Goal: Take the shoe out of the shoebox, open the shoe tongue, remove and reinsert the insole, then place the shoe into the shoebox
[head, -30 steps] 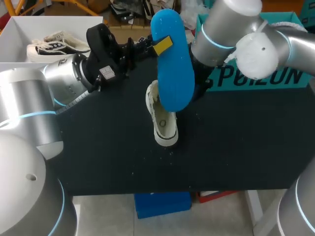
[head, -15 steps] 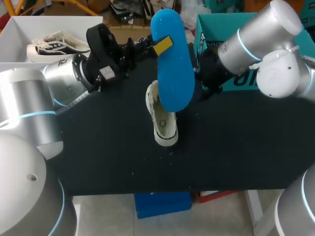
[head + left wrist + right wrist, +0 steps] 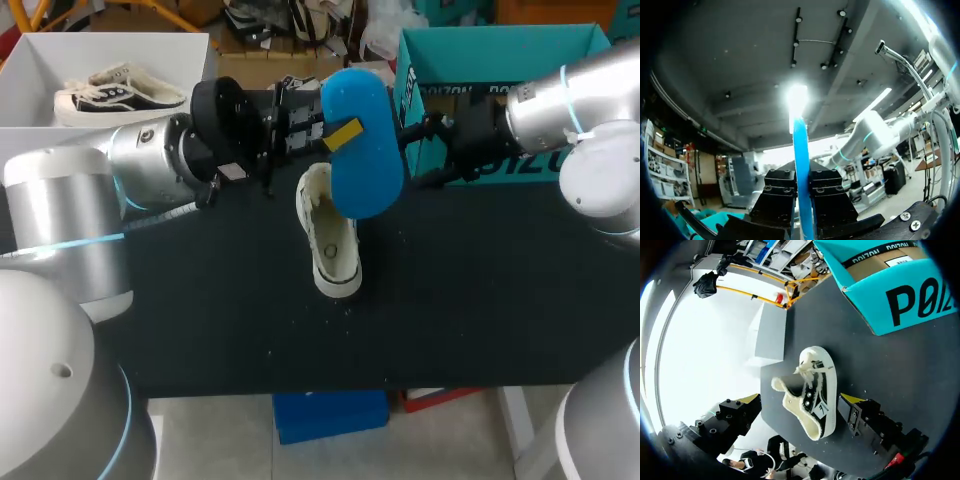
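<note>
One blue insole [image 3: 365, 150] stands on edge in the air over the toe of the one white shoe [image 3: 332, 248] lying mid-table. It is clamped between the fingers of the left gripper [image 3: 803, 182]. The right gripper [image 3: 800, 402] hangs spread wide beside the teal shoebox [image 3: 500, 55], gripping nothing. A second shoe [image 3: 110, 88] lies in a white box [image 3: 150, 45]. Black table [image 3: 220, 300] shows on both sides of the mid-table shoe and out to the front edge.

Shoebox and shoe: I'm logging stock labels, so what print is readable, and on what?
Shoebox side: large black lettering, cut off by the picture's edge; no whole word reads.
Shoebox rim band: small white print, too small to read.
Shoe side: small mark, too blurred to read.
</note>
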`<state>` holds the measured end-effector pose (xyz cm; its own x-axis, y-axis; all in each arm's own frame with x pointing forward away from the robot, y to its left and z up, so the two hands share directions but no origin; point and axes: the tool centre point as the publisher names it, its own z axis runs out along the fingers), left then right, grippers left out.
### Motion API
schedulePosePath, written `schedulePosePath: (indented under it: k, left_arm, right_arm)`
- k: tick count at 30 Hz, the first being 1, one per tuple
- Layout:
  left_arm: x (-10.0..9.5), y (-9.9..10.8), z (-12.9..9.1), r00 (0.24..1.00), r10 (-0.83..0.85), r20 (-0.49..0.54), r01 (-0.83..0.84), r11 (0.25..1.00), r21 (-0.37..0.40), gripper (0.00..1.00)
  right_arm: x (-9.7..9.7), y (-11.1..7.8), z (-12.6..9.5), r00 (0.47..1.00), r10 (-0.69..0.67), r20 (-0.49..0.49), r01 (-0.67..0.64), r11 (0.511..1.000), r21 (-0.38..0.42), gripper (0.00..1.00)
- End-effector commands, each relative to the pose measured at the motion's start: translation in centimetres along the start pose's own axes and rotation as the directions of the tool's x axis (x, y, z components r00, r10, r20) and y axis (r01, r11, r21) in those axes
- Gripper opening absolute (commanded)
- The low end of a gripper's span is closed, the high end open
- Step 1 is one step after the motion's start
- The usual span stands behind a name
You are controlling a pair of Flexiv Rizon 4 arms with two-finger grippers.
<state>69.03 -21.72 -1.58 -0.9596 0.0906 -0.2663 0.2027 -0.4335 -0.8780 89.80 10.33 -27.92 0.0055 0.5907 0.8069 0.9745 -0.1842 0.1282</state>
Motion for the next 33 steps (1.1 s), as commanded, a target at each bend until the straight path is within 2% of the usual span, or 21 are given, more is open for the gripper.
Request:
schedulePosePath:
  k: [1, 13, 14, 17, 18, 19, 20, 22, 23, 25, 27, 28, 31, 33]
  left_arm:
    - [-0.5, 1.5, -0.7, 0.994, 0.019, -0.108, -0.015, 0.999, 0.042, 0.0]
    - [-0.5, 1.5, -0.7, 0.994, 0.019, -0.108, -0.015, 0.999, 0.042, 0.0]
    - [0.4, 0.3, 0.6, 0.971, 0.136, -0.195, -0.138, 0.99, 0.002, 0.0]
    - [2.6, -0.6, 1.8, 0.871, 0.363, -0.331, -0.385, 0.923, 0.0, 0.0]
    - [3.0, -0.4, 1.5, 0.848, 0.414, -0.33, -0.433, 0.901, 0.018, 0.0]
    - [3.9, -0.1, 1.4, 0.8, 0.47, -0.374, -0.505, 0.863, 0.004, 0.0]
    - [4.6, 0.4, 1.0, 0.79, 0.491, -0.368, -0.523, 0.852, 0.014, 0.0]
    - [6.0, 1.4, 0.3, 0.738, 0.54, -0.404, -0.6, 0.8, -0.026, 0.0]
    - [6.5, 1.8, -0.3, 0.73, 0.564, -0.386, -0.621, 0.783, -0.03, 0.0]
    - [7.8, 2.7, -1.3, 0.679, 0.605, -0.416, -0.692, 0.717, -0.086, 0.0]
    - [8.4, 3.9, -2.4, 0.676, 0.615, -0.406, -0.703, 0.703, -0.105, 0.0]
    - [8.7, 4.7, -3.0, 0.669, 0.612, -0.422, -0.715, 0.685, -0.141, 0.0]
    - [9.2, 7.4, -5.1, 0.71, 0.577, -0.404, -0.683, 0.703, -0.197, 0.0]
    - [9.2, 7.4, -5.1, 0.71, 0.577, -0.404, -0.683, 0.703, -0.197, 0.0]
  right_arm:
    - [-0.6, -0.7, -0.3, 0.981, -0.003, -0.194, 0.001, 1.0, -0.008, 1.0]
    - [-0.6, -0.7, -0.3, 0.981, -0.003, -0.194, 0.001, 1.0, -0.008, 1.0]
    - [-0.6, -0.7, -0.3, 0.981, -0.003, -0.194, 0.001, 1.0, -0.008, 1.0]
    - [-0.6, -0.7, -0.3, 0.981, -0.003, -0.194, 0.001, 1.0, -0.008, 1.0]
    - [-0.6, -0.7, -0.3, 0.981, -0.003, -0.194, 0.001, 1.0, -0.008, 1.0]
    - [-0.6, -0.7, -0.3, 0.981, -0.003, -0.194, 0.001, 1.0, -0.008, 1.0]
    - [-0.6, -0.7, -0.3, 0.981, -0.003, -0.194, 0.001, 1.0, -0.008, 1.0]
    - [-0.6, -0.7, -0.3, 0.981, -0.003, -0.194, 0.001, 1.0, -0.008, 1.0]
    - [-0.6, -0.7, -0.3, 0.981, -0.003, -0.194, 0.001, 1.0, -0.008, 1.0]
    - [-0.6, -0.7, -0.3, 0.981, -0.003, -0.194, 0.001, 1.0, -0.008, 1.0]
    - [-0.6, -0.7, -0.3, 0.981, -0.003, -0.194, 0.001, 1.0, -0.008, 1.0]
    - [-0.6, -0.7, -0.3, 0.981, -0.003, -0.194, 0.001, 1.0, -0.008, 1.0]
    - [-0.6, -0.7, -0.3, 0.981, -0.003, -0.194, 0.001, 1.0, -0.008, 1.0]
    - [-0.6, -0.7, -0.3, 0.981, -0.003, -0.194, 0.001, 1.0, -0.008, 1.0]
